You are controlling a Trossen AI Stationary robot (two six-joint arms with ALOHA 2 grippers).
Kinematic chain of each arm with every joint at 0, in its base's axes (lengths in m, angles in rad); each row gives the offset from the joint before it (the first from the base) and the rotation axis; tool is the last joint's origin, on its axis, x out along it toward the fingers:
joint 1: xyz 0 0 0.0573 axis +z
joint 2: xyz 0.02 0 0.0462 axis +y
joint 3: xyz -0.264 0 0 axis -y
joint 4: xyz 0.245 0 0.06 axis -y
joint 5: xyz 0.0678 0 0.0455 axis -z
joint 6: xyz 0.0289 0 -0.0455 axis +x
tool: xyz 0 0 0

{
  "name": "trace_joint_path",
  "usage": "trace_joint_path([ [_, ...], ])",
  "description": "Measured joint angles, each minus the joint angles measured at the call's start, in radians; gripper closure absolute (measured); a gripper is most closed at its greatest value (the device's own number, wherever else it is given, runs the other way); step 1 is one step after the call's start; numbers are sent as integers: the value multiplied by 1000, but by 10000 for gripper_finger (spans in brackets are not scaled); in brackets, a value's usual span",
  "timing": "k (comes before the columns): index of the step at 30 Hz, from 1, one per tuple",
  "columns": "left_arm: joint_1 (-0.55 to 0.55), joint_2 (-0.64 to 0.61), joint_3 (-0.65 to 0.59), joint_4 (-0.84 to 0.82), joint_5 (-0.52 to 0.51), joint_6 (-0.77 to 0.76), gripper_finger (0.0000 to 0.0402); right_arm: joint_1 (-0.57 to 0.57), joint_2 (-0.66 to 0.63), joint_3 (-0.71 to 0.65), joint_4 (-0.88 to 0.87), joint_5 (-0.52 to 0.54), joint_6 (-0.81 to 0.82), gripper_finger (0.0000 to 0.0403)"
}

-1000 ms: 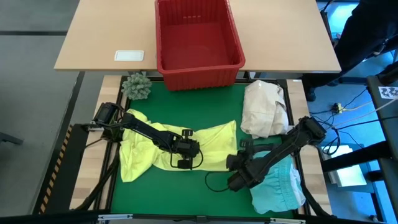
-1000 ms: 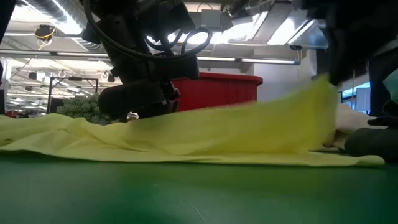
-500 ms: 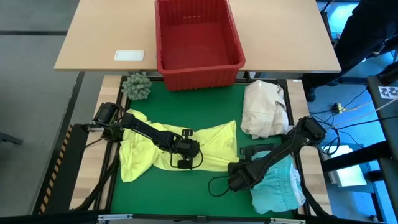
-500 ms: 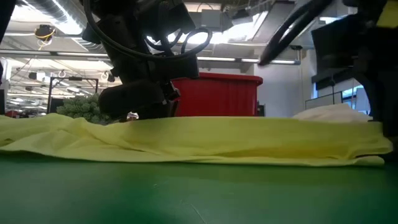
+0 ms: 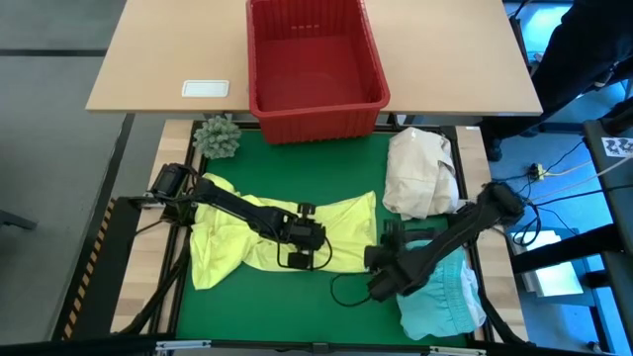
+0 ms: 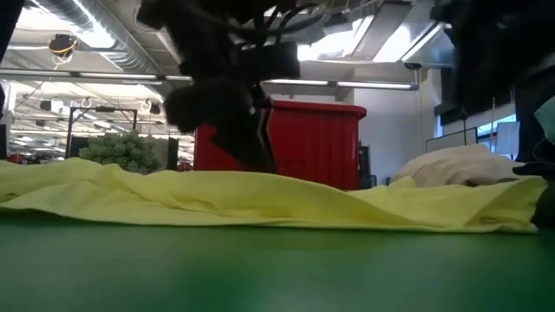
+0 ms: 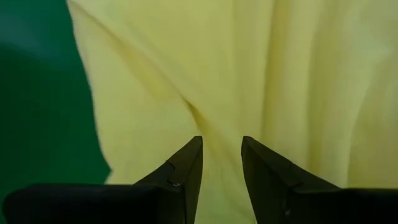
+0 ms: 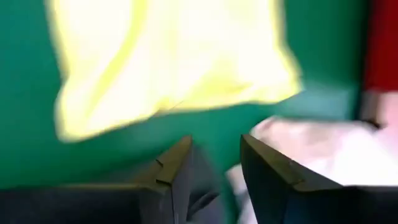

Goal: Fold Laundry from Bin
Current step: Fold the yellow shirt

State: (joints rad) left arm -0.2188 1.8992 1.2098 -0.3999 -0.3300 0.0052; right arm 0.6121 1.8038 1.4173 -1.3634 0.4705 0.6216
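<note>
A bright yellow garment [image 5: 346,222] lies spread on the green mat [image 5: 257,307], rumpled along its top [image 6: 260,199]. My left gripper [image 5: 297,259] hovers open just above its middle [image 7: 280,62], fingers [image 7: 186,168] apart with only cloth below them. My right gripper [image 5: 379,285] is open over the mat, off the garment's near right corner [image 8: 168,56], with nothing between its fingers. A light turquoise garment [image 5: 445,297] lies under the right arm at the near right. The red bin [image 5: 316,104] stands at the far edge.
A cream-white cloth bundle [image 5: 420,173] sits at the far right of the mat, close to the right arm. A green spiky ball [image 5: 218,135] rests at the far left corner. A small white card [image 5: 205,88] lies on the wooden table beyond. Bare mat stretches along the near edge.
The yellow garment's right end, held up a second ago, has dropped and now lies flat on the mat. My left gripper has risen off the garment's middle and shifted slightly toward the right. My right gripper has moved a little toward the near edge and back.
</note>
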Motion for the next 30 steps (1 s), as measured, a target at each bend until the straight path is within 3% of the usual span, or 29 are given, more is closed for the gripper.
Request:
trace_joint_path([
  [3,-3,0,59,-68,-16,2,294,-38,-107,-65,74,109,5,281],
  [8,-46,-1,160,-220,-110,-3,294,-160,-314,-297,345,137,-46,330],
  [12,-120,-72,181,-307,-256,-23,294,-291,-456,-518,669,64,-166,386],
  [15,-163,-169,127,-326,-311,-75,294,-387,-511,-647,938,-82,-244,395],
  [19,-193,-303,-12,-258,-307,-161,294,-478,-502,-743,1126,-254,-267,390],
  [30,-253,-449,-360,-217,-243,-503,294,-604,-326,-759,1108,-411,-224,400],
])
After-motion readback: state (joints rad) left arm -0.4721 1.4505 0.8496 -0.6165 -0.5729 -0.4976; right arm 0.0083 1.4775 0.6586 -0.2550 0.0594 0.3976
